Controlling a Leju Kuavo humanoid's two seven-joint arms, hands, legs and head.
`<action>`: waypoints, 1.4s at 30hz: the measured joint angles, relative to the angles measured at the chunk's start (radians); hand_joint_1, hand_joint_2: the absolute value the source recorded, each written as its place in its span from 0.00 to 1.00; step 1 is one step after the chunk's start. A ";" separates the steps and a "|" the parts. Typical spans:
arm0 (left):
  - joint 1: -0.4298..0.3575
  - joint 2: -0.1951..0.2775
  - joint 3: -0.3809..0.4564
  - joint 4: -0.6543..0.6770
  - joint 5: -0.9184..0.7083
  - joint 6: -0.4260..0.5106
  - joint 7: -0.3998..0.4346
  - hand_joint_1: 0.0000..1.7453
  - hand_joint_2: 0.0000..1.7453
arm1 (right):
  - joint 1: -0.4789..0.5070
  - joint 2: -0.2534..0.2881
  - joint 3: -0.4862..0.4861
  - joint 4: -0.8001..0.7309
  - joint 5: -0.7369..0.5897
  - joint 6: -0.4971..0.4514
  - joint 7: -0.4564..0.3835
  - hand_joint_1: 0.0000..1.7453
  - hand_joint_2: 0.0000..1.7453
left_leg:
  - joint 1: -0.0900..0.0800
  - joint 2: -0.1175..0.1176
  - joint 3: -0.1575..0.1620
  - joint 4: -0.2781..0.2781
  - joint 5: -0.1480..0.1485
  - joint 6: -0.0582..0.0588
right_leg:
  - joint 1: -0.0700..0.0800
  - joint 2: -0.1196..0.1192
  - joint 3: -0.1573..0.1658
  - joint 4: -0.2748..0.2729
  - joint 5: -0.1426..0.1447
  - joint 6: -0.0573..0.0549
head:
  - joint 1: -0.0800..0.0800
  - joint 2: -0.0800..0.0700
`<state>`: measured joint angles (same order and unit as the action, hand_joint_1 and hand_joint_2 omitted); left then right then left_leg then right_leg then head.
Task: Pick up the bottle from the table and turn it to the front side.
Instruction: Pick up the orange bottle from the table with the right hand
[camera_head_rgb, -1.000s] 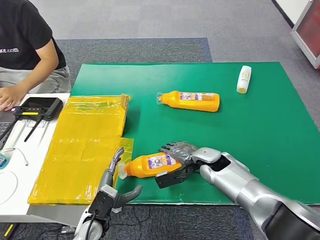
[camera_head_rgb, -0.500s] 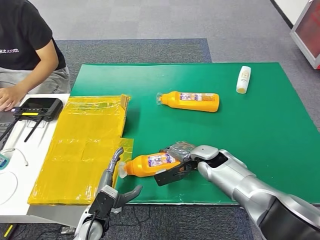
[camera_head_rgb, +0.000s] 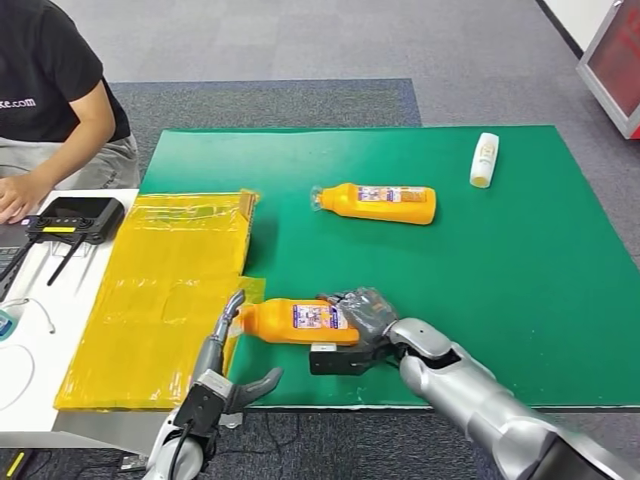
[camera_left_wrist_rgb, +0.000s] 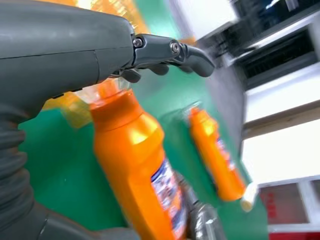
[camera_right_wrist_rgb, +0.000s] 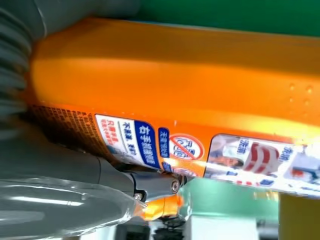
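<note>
Head view: green mat (camera_head_rgb: 528, 300) covered the table, a yellow plastic sheet (camera_head_rgb: 158, 290) on its left part.
Right hand (camera_head_rgb: 355, 325): fingers wrapped over the base end of the near orange bottle (camera_head_rgb: 298, 322), thumb beneath it; the hand held the bottle.
Near orange bottle: at the mat's near edge, lying lengthwise, cap pointing left, printed label facing up.
Left hand (camera_head_rgb: 226, 375): fingers spread wide, holding nothing, one fingertip just beside the bottle's cap.
Second orange bottle (camera_head_rgb: 377, 203): lying on its side farther back on the mat, untouched.
White bottle (camera_head_rgb: 484, 159): far right of the mat, lying down.
Person (camera_head_rgb: 45, 90): seated at far left, a hand near a black router (camera_head_rgb: 74, 216).
</note>
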<state>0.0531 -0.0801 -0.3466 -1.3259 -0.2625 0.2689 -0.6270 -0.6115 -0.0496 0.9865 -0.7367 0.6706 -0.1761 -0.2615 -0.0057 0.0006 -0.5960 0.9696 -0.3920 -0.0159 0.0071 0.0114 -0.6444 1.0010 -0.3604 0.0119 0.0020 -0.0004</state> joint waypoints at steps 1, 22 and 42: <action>0.000 0.000 0.001 -0.010 0.000 0.001 -0.003 0.00 1.00 | 0.032 -0.001 -0.037 -0.026 -0.010 -0.021 -0.009 1.00 1.00 | 0.000 -0.001 0.000 0.000 0.000 0.000 | 0.000 -0.001 0.000 0.000 0.000 0.000 | 0.000 0.000; 0.038 0.029 -0.092 -0.122 -0.150 0.086 -0.046 0.00 1.00 | 0.301 0.072 -0.445 -0.278 -0.122 -0.097 -0.147 1.00 1.00 | 0.000 -0.002 -0.008 0.000 0.000 -0.002 | -0.001 -0.003 -0.006 0.000 -0.004 0.003 | 0.000 0.000; 0.018 -0.015 0.027 -0.146 0.363 -0.284 -0.043 0.00 1.00 | 0.431 0.104 -0.447 -0.471 -0.211 -0.027 -0.258 1.00 1.00 | 0.000 -0.002 -0.010 0.000 -0.002 -0.002 | -0.001 -0.003 -0.008 0.000 -0.006 0.002 | 0.000 0.000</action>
<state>0.0715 -0.0947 -0.3195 -1.4717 0.1004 -0.0153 -0.6700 -0.1807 0.0542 0.5399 -1.2076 0.4598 -0.2028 -0.5195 -0.0061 -0.0013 -0.6058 0.9696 -0.3938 -0.0178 0.0065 0.0086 -0.6526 1.0006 -0.3664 0.0141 0.0021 -0.0004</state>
